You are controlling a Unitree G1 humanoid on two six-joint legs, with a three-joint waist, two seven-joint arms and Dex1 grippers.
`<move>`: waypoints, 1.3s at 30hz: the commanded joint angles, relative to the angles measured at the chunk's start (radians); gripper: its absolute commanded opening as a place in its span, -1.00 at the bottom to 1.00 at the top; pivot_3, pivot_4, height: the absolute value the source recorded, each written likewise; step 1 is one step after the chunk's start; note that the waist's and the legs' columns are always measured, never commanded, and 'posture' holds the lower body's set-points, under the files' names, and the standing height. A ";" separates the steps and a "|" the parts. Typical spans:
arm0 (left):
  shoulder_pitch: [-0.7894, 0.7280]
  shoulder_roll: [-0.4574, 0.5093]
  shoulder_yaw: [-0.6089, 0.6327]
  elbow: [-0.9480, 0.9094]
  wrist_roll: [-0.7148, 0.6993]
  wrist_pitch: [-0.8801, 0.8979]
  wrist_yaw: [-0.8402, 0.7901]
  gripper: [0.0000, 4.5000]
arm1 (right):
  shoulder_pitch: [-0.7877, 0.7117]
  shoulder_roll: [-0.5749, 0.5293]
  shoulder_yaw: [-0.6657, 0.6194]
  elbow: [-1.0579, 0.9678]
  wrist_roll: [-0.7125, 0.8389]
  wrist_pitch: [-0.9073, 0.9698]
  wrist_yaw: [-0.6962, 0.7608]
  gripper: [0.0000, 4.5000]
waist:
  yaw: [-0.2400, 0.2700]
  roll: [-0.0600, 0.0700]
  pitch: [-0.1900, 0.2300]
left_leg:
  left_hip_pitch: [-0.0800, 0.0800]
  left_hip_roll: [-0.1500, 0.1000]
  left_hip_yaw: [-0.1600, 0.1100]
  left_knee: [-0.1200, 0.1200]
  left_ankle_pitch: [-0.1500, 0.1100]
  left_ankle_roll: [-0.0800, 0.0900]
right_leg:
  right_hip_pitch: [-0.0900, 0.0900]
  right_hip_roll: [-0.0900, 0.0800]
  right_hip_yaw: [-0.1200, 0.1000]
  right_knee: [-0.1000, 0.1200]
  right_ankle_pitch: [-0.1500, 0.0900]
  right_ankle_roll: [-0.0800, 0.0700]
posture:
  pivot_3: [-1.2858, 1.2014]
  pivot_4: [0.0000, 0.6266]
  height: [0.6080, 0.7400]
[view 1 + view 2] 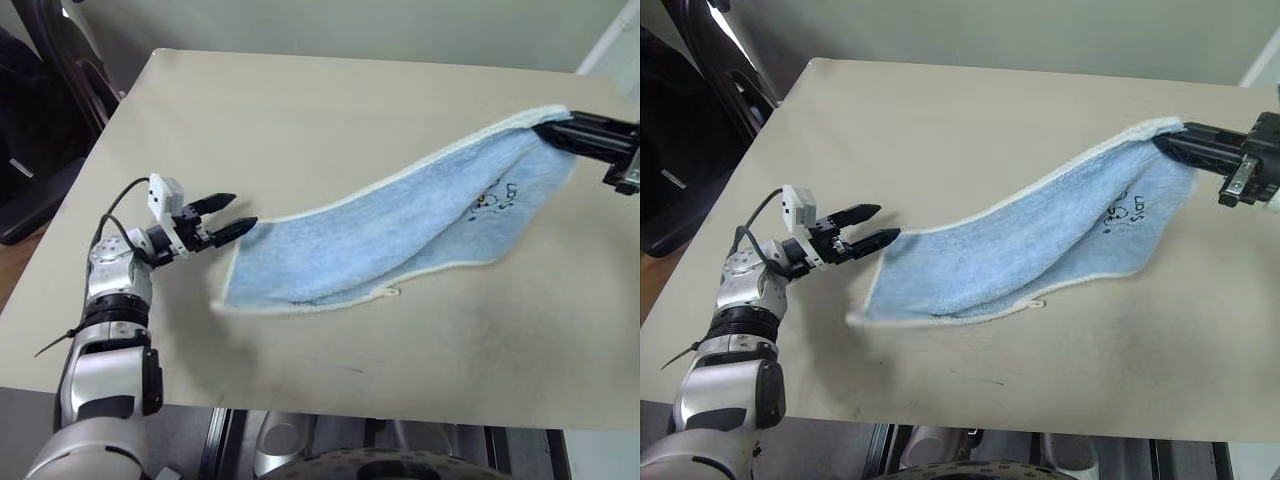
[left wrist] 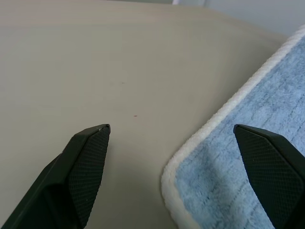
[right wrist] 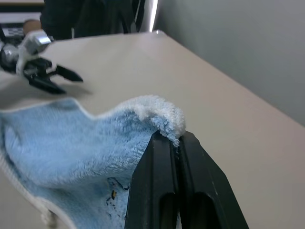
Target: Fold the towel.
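Stretching across the beige table (image 1: pixel 300 120) in the left eye view, the towel (image 1: pixel 400 235) has its right corner raised off the surface and pinched in the closed right gripper (image 1: pixel 548 130), while its left end lies flat on the table. Left gripper (image 1: pixel 235 214) sits at that left end, jaws parted, one fingertip just at the towel's white-edged corner, the other clear of it. A small dark embroidered mark (image 1: pixel 497 197) sits near the lifted end.

Right eye view: same arrangement; the towel sags from the raised corner down to the table.

Left wrist view: both fingers (image 2: pixel 86 162) stand wide apart, and the towel's rounded corner lies between them, nearer one finger; contact cannot be confirmed.

Right wrist view: jaws shut tight on the towel's white hem, cloth hanging below, the open left gripper visible beyond
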 commanded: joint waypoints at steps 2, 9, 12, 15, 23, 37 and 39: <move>-0.011 -0.029 0.013 0.036 0.001 0.033 -0.014 1.00 | -0.053 -0.033 -0.072 -0.042 0.091 0.032 -0.031 -0.98 | 0.000 0.000 0.000 | 0.000 0.000 0.000 0.000 0.000 0.000 | 0.000 0.000 0.000 0.000 0.000 0.000 | 0.03 -0.52 0.89; -0.036 -0.080 -0.016 0.087 0.048 0.009 -0.041 1.00 | -0.060 -0.052 -0.071 -0.075 0.152 0.049 -0.055 -0.98 | 0.004 0.000 0.000 | 0.000 -0.002 0.000 0.001 0.001 0.002 | 0.000 0.000 0.001 0.001 -0.001 0.003 | 0.03 -0.52 0.89; -0.054 -0.096 -0.026 0.107 0.068 -0.004 -0.049 1.00 | -0.056 -0.058 -0.070 -0.087 0.164 0.047 -0.064 -0.98 | 0.007 0.000 0.000 | 0.000 -0.003 0.000 0.002 0.002 0.003 | 0.001 -0.001 0.001 0.002 -0.001 0.004 | 0.03 -0.52 0.89; -0.068 -0.104 -0.037 0.120 0.086 0.006 -0.071 1.00 | -0.057 -0.063 -0.071 -0.099 0.179 0.049 -0.073 -0.98 | 0.010 0.000 0.000 | 0.000 -0.004 0.000 0.002 0.002 0.004 | 0.001 -0.002 0.001 0.001 0.000 0.005 | 0.03 -0.52 0.89; -0.114 -0.083 -0.093 0.144 0.141 0.110 -0.183 1.00 | -0.057 -0.084 -0.068 -0.117 0.211 0.050 -0.093 -0.98 | 0.010 0.000 0.000 | -0.001 -0.008 0.000 0.004 0.002 0.009 | 0.002 -0.005 0.002 0.001 0.000 0.009 | 0.03 -0.52 0.89; -0.134 -0.009 -0.161 0.183 0.267 0.132 -0.098 1.00 | -0.015 -0.105 -0.074 -0.139 0.220 0.041 -0.112 -0.98 | -0.002 0.001 -0.001 | 0.004 -0.007 0.000 0.003 -0.001 0.014 | 0.005 -0.005 0.002 0.001 -0.002 0.013 | 0.03 -0.52 0.89; -0.139 0.004 -0.164 0.184 0.277 0.164 -0.069 1.00 | -0.012 -0.106 -0.075 -0.141 0.222 0.040 -0.115 -0.98 | -0.010 0.001 -0.001 | 0.006 -0.007 0.000 0.002 -0.001 0.016 | 0.006 -0.004 0.002 0.002 -0.005 0.016 | 0.03 -0.52 0.89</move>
